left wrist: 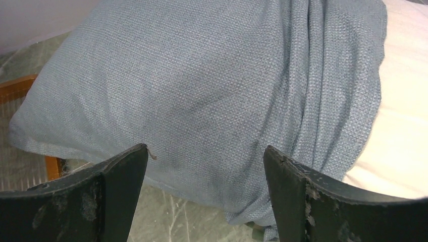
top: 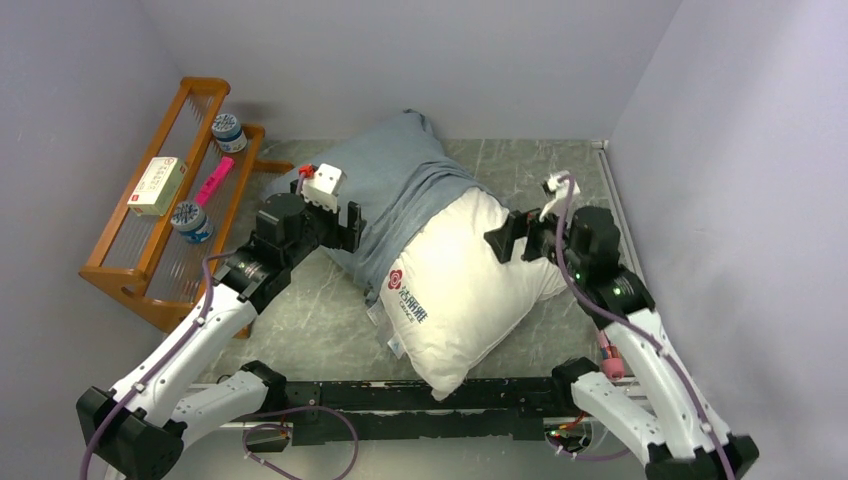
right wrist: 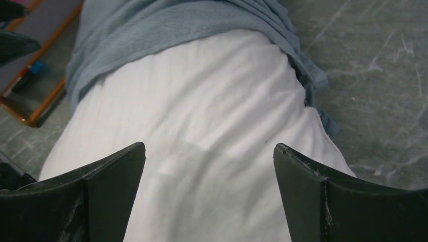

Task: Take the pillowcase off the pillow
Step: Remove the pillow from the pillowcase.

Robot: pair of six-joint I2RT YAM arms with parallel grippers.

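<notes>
Pillow (top: 465, 290), one, half inside one pillowcase (top: 400, 180), two pairs of jaws apart

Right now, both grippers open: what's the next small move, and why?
Probably ease the left gripper onto the pillowcase and close on its cloth. Its jaws stand open right at the grey-blue fabric, which covers the far half of the pillow. The right gripper, also open, faces the bare white pillow, so it could pin that while the left pulls.
</notes>
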